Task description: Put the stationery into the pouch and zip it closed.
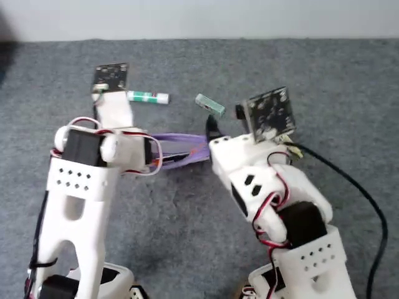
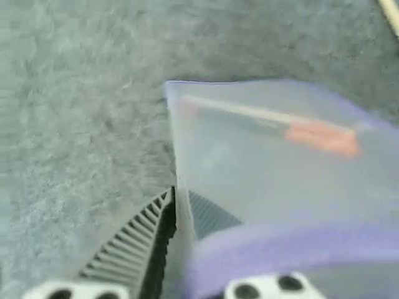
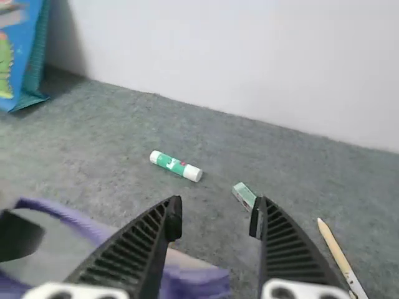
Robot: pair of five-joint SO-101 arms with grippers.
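High view had my left arm and right arm leaning over the grey table, with the pouch stretched between them near the middle. The glue stick and the eraser lay bare on the table toward its far edge, the eraser near my right arm's tip. Left wrist view put my left gripper clenched on the pouch at one thin corner of its clear wall. Inside lay one slim piece with an orange part, likely a pen; I saw nothing else in there. That pinch looked slight to me, and a tug from the other side could pull the wall free and let the mouth sag. Right wrist view showed my right gripper released, jaws part open with nothing between them, above the purple rim of the pouch and facing the eraser. The glue stick sat farther off toward the wall, and a pencil lay apart from both. I judged the eraser small enough to skid off a jaw that landed off-centre, and the round glue stick likely to roll if nudged.
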